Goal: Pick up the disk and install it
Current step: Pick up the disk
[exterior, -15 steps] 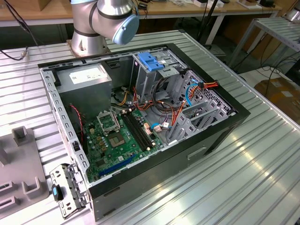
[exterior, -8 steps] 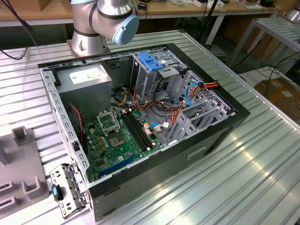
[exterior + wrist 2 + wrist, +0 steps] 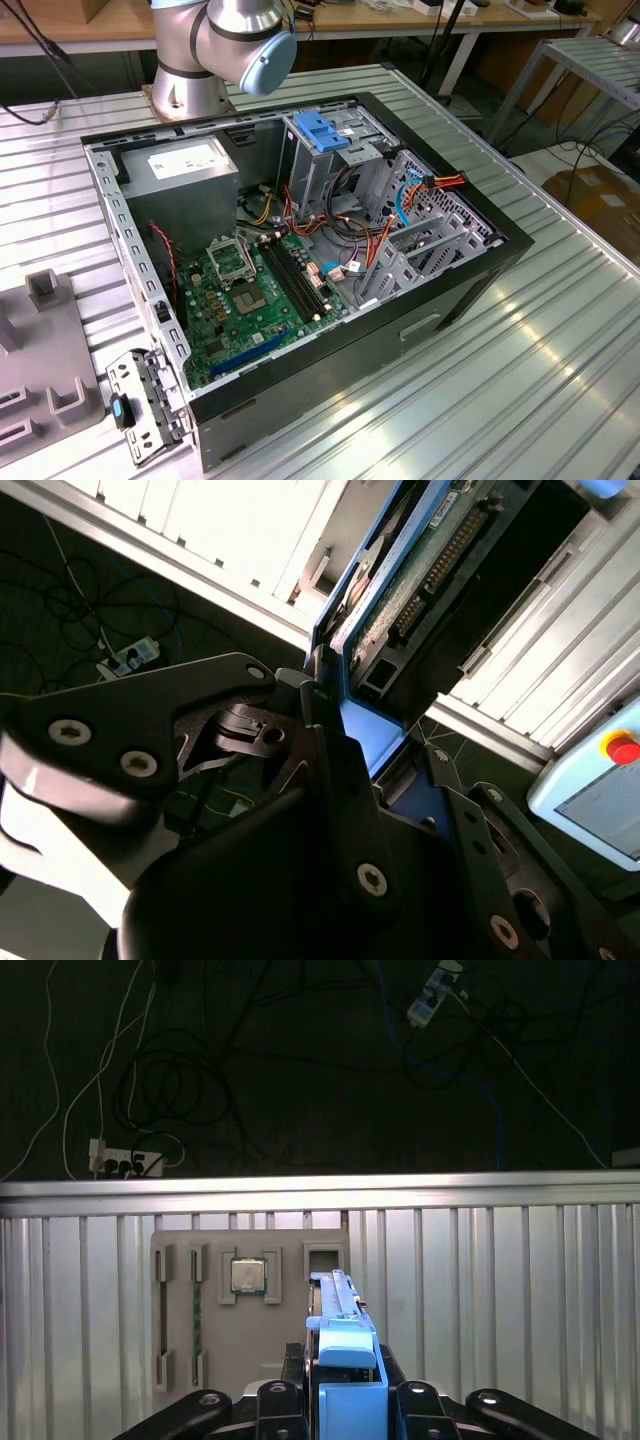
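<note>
In both wrist views my gripper (image 3: 345, 1392) is shut on the disk (image 3: 340, 1305). In the first wrist view the disk shows edge-on in its blue carrier frame, standing upright between the black fingers above the ribbed metal table. In the second wrist view the disk (image 3: 425, 565) shows its green circuit-board underside and blue frame, with the gripper (image 3: 350, 720) clamped on its blue end. In the exterior view the open computer case (image 3: 470, 290) lies on the table, with the arm's base (image 3: 215, 50) behind it.
Inside the case are a grey drive cage with a blue handle (image 3: 325, 135), a power supply box (image 3: 185, 165) and the motherboard (image 3: 250, 290). A grey fixture plate (image 3: 180, 1310) holding a processor chip (image 3: 248, 1275) lies under the gripper. Past the table edge (image 3: 320, 1188), cables cover the floor.
</note>
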`<act>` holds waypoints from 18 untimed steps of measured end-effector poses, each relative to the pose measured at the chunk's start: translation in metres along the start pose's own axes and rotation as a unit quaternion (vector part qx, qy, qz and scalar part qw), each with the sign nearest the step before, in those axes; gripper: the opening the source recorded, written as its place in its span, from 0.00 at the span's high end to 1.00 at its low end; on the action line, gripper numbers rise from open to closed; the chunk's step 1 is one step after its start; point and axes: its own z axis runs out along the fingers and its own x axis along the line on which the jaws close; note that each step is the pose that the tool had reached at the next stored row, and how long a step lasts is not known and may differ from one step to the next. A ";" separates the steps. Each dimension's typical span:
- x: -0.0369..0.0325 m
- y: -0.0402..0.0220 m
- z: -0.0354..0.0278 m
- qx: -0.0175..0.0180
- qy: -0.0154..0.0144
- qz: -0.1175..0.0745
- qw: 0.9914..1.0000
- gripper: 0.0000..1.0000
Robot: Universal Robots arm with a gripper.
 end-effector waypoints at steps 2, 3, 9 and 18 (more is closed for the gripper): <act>0.0000 0.0000 -0.0009 0.000 0.000 0.000 1.000 0.63; 0.0000 0.0000 -0.0013 0.000 0.000 0.000 1.000 0.63; 0.0000 0.0001 -0.0056 0.000 0.000 0.000 1.000 0.63; 0.0000 0.0002 -0.0154 0.000 0.000 0.000 1.000 0.63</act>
